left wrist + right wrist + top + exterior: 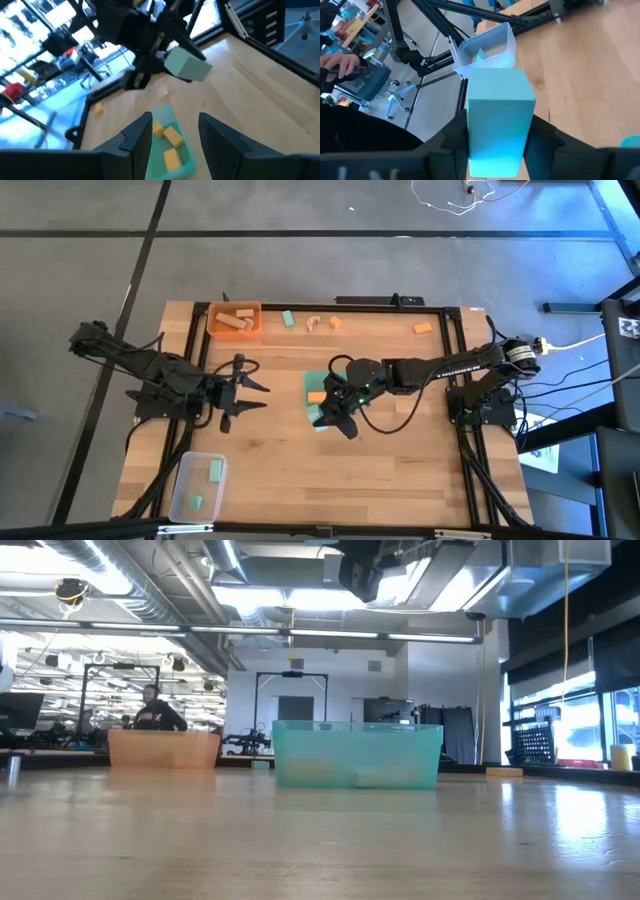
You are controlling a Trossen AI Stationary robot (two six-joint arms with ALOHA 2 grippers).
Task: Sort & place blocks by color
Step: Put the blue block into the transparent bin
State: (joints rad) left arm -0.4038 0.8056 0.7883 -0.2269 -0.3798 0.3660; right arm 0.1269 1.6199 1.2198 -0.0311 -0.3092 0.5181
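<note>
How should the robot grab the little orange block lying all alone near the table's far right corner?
Probably from straight above, pinching the orange block across its two longer sides. It lies flat on the table with bare wood all around it, so a finger fits down on either side.

Wooden table point(300, 470): three trays point(235, 320), scattered blocks point(423, 328).
</note>
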